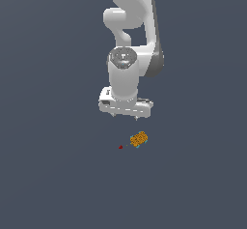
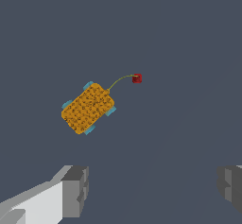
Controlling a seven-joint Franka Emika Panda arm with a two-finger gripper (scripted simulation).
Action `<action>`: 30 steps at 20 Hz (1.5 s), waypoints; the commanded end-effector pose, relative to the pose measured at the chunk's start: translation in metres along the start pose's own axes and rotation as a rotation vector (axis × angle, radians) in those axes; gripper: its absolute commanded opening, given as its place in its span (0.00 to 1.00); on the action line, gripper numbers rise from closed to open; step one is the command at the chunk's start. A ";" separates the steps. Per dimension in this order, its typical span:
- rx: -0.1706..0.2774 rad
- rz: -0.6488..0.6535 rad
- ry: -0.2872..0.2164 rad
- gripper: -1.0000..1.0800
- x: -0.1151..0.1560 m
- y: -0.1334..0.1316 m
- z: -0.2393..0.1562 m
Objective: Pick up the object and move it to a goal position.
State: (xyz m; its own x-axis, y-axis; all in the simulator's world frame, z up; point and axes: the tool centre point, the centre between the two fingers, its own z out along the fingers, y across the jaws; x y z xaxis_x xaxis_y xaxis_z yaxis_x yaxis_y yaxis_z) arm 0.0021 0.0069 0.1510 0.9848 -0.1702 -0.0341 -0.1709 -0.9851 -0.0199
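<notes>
The object (image 1: 138, 139) is a small orange lumpy cluster with dark speckles and cyan flecks, lying on the dark grey floor. In the wrist view it (image 2: 88, 108) is an orange block with cyan bits at its edges. The end of its pull string is a tiny dark-red dot a little to the exterior view's left of the object. In the wrist view the dot (image 2: 137, 78) joins the object by a thin curved line. My gripper (image 1: 127, 115) hangs above and behind the object, apart from it. It is open and empty, with the fingers (image 2: 75, 190) wide apart.
The white arm (image 1: 132, 39) rises behind the gripper at the top of the exterior view. The floor (image 1: 53, 175) is a plain dark grey surface with no other objects in view.
</notes>
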 end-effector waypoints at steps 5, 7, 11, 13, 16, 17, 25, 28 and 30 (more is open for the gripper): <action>0.001 0.144 0.004 0.96 0.011 -0.008 0.013; 0.001 0.195 0.005 0.96 0.015 -0.011 0.018; 0.000 0.297 0.009 0.96 0.022 -0.018 0.028; 0.000 0.347 0.010 0.96 0.025 -0.021 0.032; -0.001 0.423 0.014 0.96 0.030 -0.025 0.040; -0.001 0.448 0.015 0.96 0.032 -0.027 0.042; -0.003 0.647 0.026 0.96 0.044 -0.039 0.063; -0.003 0.710 0.030 0.96 0.048 -0.043 0.070; -0.004 0.745 0.032 0.96 0.050 -0.046 0.073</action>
State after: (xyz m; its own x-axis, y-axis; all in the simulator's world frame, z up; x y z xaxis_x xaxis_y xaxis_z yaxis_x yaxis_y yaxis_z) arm 0.0547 0.0437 0.0799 0.6318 -0.7750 -0.0103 -0.7751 -0.6319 0.0004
